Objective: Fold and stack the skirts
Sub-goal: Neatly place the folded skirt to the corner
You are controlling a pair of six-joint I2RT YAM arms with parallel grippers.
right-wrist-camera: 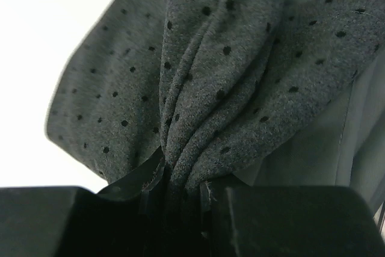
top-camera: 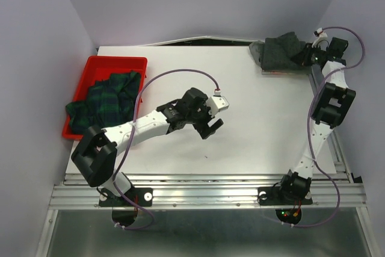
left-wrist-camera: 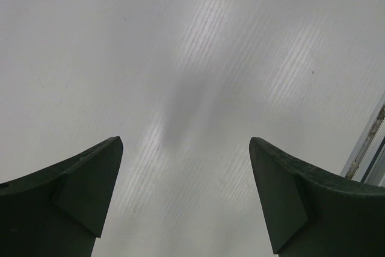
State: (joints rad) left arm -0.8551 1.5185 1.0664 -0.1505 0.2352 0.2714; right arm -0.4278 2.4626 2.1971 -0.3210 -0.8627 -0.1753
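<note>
A charcoal skirt with fine dots (top-camera: pixel 280 52) lies bunched at the table's far right corner. My right gripper (top-camera: pixel 305 58) is shut on a gathered fold of it, and in the right wrist view the dotted skirt (right-wrist-camera: pixel 222 58) rises out of the jaws of the right gripper (right-wrist-camera: pixel 180 203). Plain grey cloth (right-wrist-camera: pixel 319 148) shows behind it on the right. The green-navy plaid skirt (top-camera: pixel 108 97) lies crumpled in the red tray. My left gripper (top-camera: pixel 210 118) hangs open over the middle of the table, and its wrist view shows the left gripper (left-wrist-camera: pixel 185 148) holding nothing above bare white surface.
The red plastic tray (top-camera: pixel 96 67) sits at the table's left edge. The white table (top-camera: pixel 240 100) is boxed in by pale walls at the left, back and right. A metal rail (top-camera: pixel 210 194) runs along the near edge at the arm bases.
</note>
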